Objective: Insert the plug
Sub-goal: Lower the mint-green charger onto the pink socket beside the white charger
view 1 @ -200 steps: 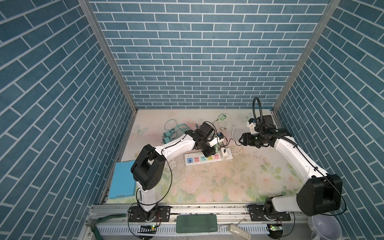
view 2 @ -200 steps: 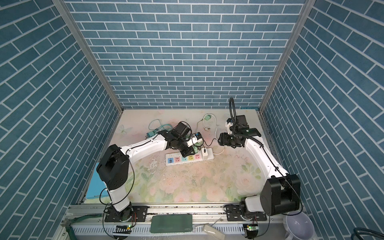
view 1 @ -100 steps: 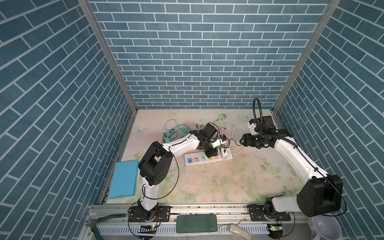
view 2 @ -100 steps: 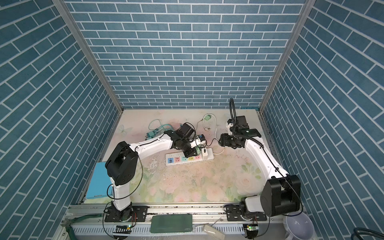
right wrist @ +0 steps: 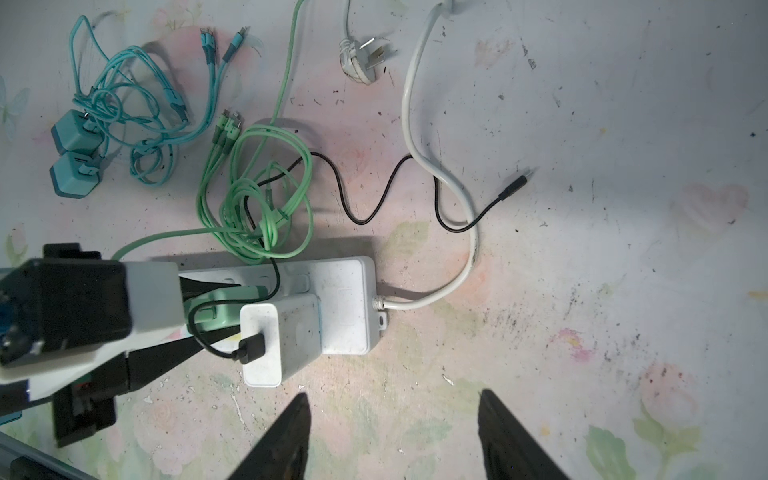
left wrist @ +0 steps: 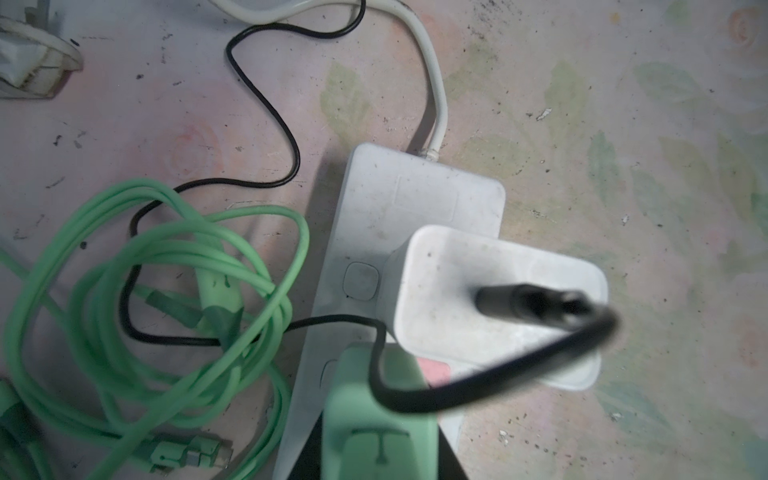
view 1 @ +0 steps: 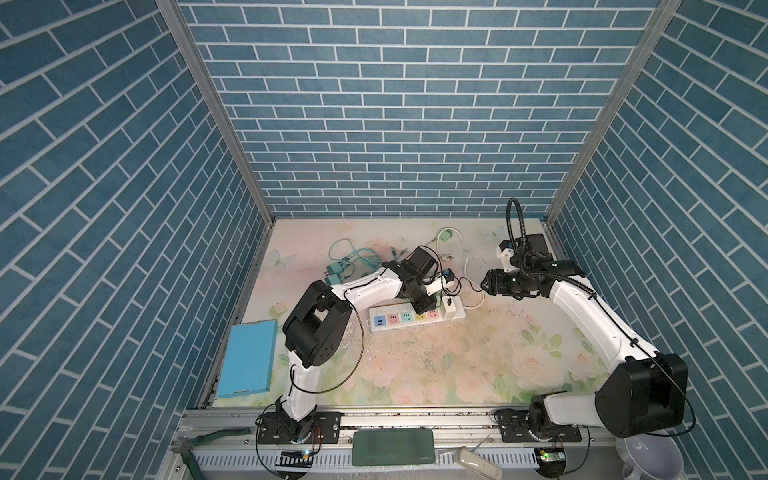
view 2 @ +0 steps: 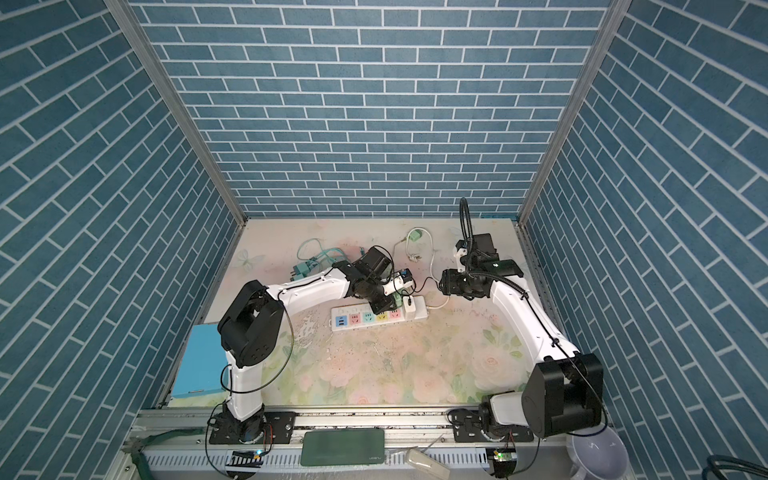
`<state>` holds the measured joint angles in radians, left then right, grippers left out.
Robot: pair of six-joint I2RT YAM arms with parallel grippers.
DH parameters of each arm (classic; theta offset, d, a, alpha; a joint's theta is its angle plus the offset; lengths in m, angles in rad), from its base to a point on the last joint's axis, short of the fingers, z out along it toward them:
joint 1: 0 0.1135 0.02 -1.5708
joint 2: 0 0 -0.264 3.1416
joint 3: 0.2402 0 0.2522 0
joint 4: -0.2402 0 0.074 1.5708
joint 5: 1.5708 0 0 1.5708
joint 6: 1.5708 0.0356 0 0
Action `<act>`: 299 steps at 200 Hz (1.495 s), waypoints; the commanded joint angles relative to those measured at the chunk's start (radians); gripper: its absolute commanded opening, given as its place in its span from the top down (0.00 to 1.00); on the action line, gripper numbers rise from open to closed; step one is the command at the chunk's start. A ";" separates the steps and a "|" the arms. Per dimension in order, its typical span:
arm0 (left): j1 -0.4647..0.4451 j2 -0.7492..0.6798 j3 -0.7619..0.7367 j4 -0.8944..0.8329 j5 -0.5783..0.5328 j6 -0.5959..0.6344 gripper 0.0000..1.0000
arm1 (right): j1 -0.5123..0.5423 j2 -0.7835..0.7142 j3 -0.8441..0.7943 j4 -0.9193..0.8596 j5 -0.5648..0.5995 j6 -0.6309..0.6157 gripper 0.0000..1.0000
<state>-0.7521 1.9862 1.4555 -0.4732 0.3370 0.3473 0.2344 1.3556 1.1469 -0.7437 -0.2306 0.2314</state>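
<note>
**1. Workspace.** In both top views the power strip (view 1: 415, 320) (view 2: 378, 318) lies flat on the floral mat (view 1: 457, 365), just below frame centre. Its coloured sockets face up and its long axis runs approx. left-right.

**2. L gripper.** The left gripper (view 1: 424, 306) is over the right half of the strip and clamped on the green plug (left wrist: 380, 419) (right wrist: 224, 305). One black finger (right wrist: 208, 286) sits on each side of the plug body.

**3. Task item pos.** The green plug is directly above the strip, touching or nearly touching the white charger (left wrist: 478, 291) (right wrist: 282, 336) beside it. A pink socket face shows between them in the left wrist view. Prongs are hidden, so seating can't be determined.

**4. White charger.** It stands on the strip's last socket at the right end. A black cable (right wrist: 374, 208) leaves its top and loops over the green plug.

**5. R gripper.** The right gripper (view 1: 486, 286) (right wrist: 392, 436) is right of centre in both top views, apart from the strip. Its jaws are spread and nothing is between them.

**6. Other items.**
- Green cable coil (right wrist: 257, 199) (left wrist: 145, 270): on the mat against the strip's far edge.
- Teal chargers (view 1: 336, 270): left of centre, above the strip in frame.
- Strip's white cord (right wrist: 436, 178): exits the right end.
- Blue box (view 1: 249, 357): lower left of frame.
</note>
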 commanded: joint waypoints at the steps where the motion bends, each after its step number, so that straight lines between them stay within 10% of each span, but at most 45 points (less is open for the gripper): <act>1: -0.010 -0.001 -0.033 0.033 0.007 0.021 0.88 | -0.003 -0.015 -0.020 -0.023 0.014 0.013 0.36; 299: -0.034 -0.017 -0.099 -0.021 -0.074 0.072 0.93 | -0.004 -0.003 -0.007 -0.024 0.014 0.017 0.36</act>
<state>-0.7647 1.9491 1.3903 -0.4358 0.3248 0.4122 0.2344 1.3567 1.1469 -0.7448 -0.2276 0.2314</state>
